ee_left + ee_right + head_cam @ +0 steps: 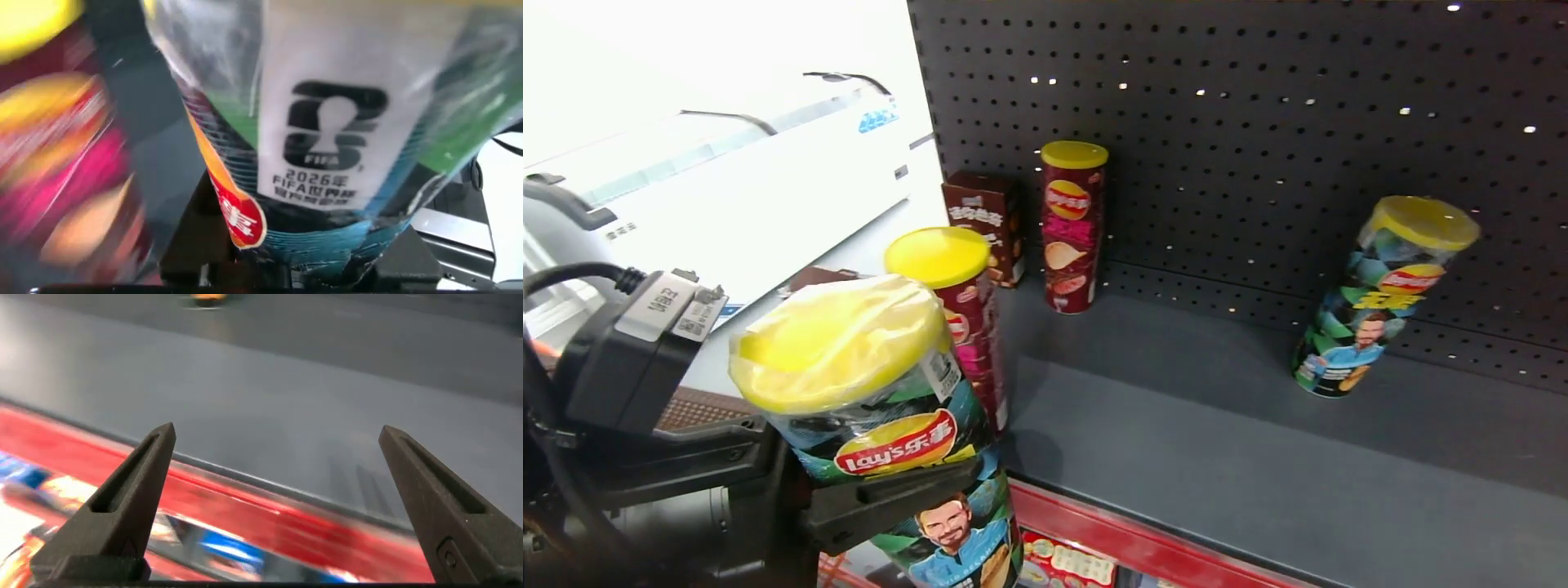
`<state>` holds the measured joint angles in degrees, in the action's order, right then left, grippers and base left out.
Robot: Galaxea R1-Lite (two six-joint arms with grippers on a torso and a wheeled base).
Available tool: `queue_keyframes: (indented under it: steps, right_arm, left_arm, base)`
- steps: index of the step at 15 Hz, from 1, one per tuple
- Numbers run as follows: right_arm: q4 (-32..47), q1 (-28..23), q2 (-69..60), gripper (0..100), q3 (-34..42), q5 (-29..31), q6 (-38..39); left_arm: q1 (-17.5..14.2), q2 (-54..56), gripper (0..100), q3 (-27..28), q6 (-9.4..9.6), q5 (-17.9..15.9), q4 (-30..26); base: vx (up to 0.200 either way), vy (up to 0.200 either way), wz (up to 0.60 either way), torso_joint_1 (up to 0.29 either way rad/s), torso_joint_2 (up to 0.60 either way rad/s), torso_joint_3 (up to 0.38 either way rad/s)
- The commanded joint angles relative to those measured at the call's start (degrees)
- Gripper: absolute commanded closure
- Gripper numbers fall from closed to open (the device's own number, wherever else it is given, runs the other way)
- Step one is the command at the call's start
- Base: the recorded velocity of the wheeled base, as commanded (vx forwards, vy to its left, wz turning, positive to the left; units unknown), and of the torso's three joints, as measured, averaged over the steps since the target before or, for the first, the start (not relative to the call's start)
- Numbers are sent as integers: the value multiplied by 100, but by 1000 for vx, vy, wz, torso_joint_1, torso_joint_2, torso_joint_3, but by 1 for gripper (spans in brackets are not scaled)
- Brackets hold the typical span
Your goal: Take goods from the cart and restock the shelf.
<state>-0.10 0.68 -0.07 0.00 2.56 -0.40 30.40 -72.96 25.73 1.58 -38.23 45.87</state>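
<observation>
My left gripper (866, 490) is shut on a blue-green chips can (882, 425) with a yellow lid, held upright at the shelf's front left edge. Up close, the left wrist view has that same can (327, 139) against a red can (57, 163). On the grey shelf (1217, 425) stand a red can (968, 318) right behind the held one, another red can (1072, 229) by the pegboard, a brown box (987, 224), and a leaning blue-green can (1380, 298) at the right. My right gripper (278, 506) is open above the shelf's red front edge (245, 498).
A black pegboard (1258, 122) backs the shelf. The middle of the shelf between the red cans and the leaning can is bare. A white freezer cabinet (727, 188) stands to the left. More goods show on a lower level (1070, 563).
</observation>
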Motion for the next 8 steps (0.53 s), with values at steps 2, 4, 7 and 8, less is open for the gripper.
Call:
queue_keyframes:
  steps: [2,4,7,8]
  right_arm:
    - [10,2,7,0,0,-1,-4]
    - [1,2,7,0,0,-1,-4]
    - [1,11,7,0,0,-1,5]
    - [1,11,7,0,0,-1,5]
  left_arm:
    - [1,1,100,2,0,0,1]
    - [-8,1,100,2,0,0,1]
    - [-17,1,100,-25,0,0,1]
    - [-26,10,100,-60,0,9,9]
  base:
    - [0,0,-600,-5,0,2]
    - [0,0,-600,5,2,2]
    - [0,0,-200,1,1,-1]
    - [0,0,0,0,0,0]
